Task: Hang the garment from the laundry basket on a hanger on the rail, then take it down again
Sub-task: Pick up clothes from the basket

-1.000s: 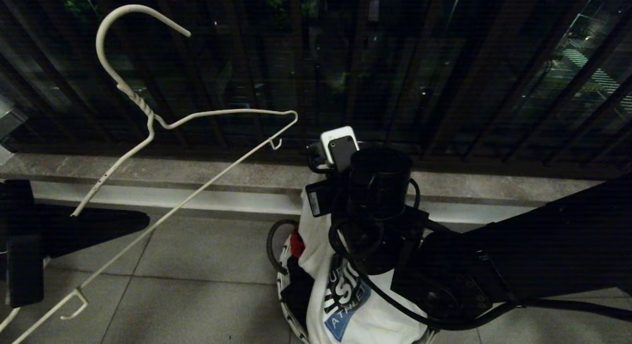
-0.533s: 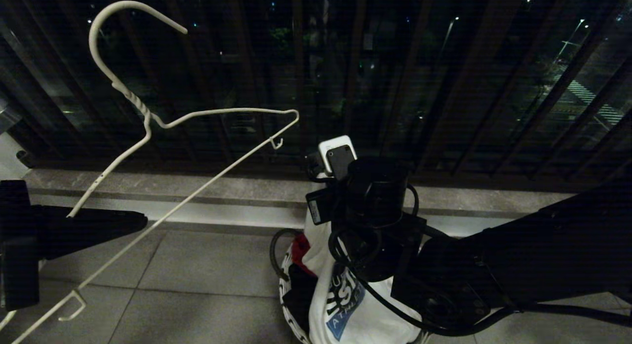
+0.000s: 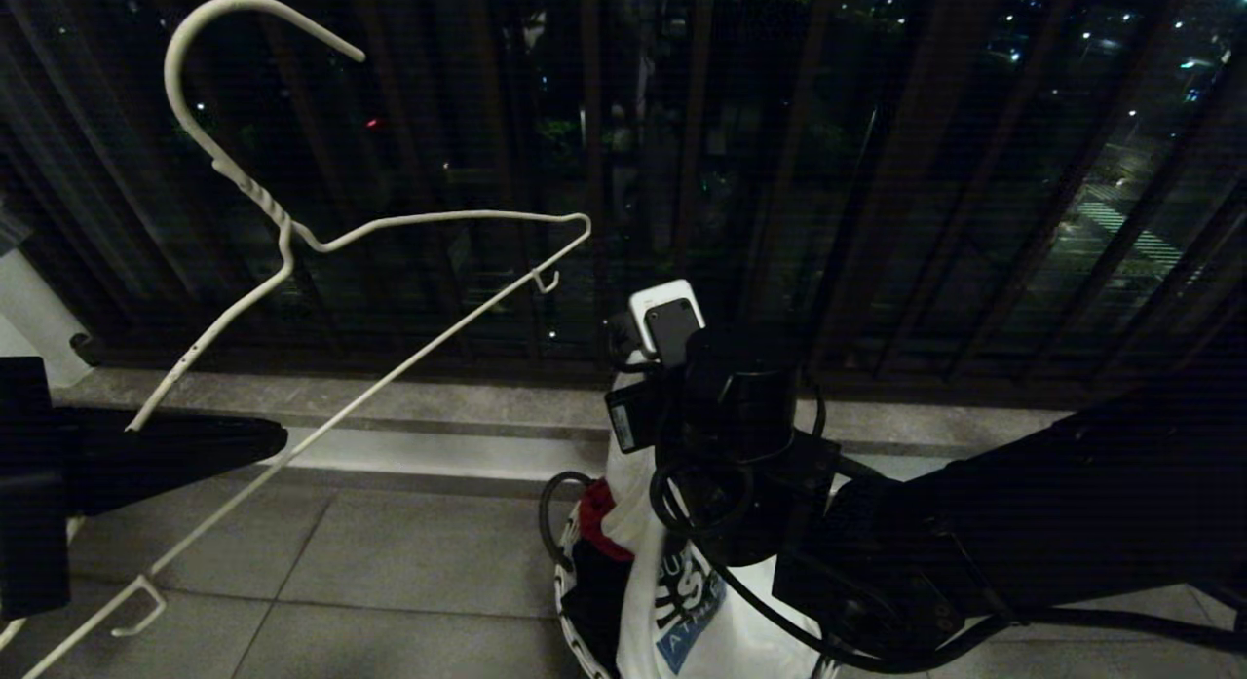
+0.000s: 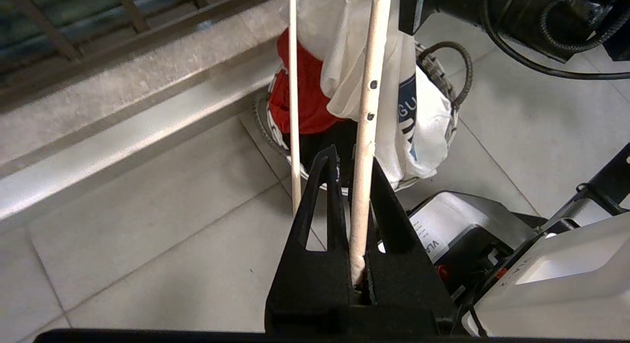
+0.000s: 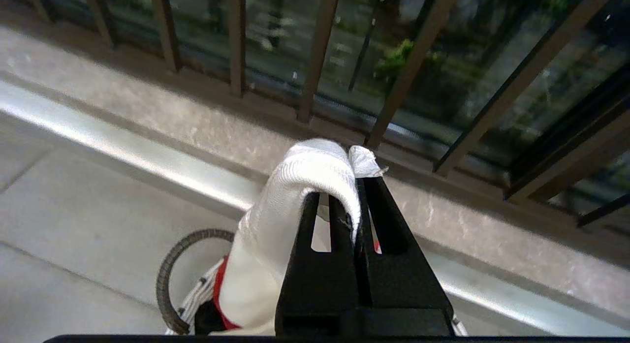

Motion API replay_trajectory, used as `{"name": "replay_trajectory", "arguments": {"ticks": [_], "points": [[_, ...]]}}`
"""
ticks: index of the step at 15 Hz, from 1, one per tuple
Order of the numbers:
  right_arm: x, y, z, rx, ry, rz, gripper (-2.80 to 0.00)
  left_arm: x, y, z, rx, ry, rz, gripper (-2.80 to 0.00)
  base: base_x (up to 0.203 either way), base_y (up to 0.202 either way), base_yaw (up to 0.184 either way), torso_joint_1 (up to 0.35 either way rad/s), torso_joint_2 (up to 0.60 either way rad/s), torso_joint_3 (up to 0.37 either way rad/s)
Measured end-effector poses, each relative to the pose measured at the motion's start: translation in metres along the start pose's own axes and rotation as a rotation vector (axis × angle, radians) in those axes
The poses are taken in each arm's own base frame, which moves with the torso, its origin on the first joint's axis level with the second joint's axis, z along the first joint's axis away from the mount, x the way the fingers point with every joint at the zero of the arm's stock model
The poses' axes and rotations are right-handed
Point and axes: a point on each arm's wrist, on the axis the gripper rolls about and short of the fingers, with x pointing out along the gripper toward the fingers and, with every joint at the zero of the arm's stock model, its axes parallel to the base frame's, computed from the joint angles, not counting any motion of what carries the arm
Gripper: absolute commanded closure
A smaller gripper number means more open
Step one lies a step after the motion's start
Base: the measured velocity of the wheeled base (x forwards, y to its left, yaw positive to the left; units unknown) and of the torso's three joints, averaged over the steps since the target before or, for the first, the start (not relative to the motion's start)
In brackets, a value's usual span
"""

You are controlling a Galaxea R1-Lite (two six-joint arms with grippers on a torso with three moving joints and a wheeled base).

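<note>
Dark window bars [image 3: 882, 182] run across the far side, with scattered night lights behind them; below them lies a speckled stone sill [image 3: 468, 406], and under its edge a pale metal strip [image 3: 438, 455]; grey floor tiles [image 3: 409, 552] spread in front, split by thin joints; a red cloth [image 4: 300, 92] and a black cloth [image 4: 322, 146] sit bunched together low down near the sill; a white post [image 3: 29, 323] stands at the far left edge.
</note>
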Motion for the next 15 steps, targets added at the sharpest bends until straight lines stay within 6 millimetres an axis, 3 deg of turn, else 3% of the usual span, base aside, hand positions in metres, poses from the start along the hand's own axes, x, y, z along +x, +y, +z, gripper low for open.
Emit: {"name": "replay_trajectory", "arguments": {"ticks": [15], "points": [[-0.003,0.004,-0.032,-0.019,0.010,0.016,0.00,0.014,0.001,-0.002,0.012,-0.006,-0.033,0.00,0.000,0.000,0.000,0.002,0.00,0.190]]}}
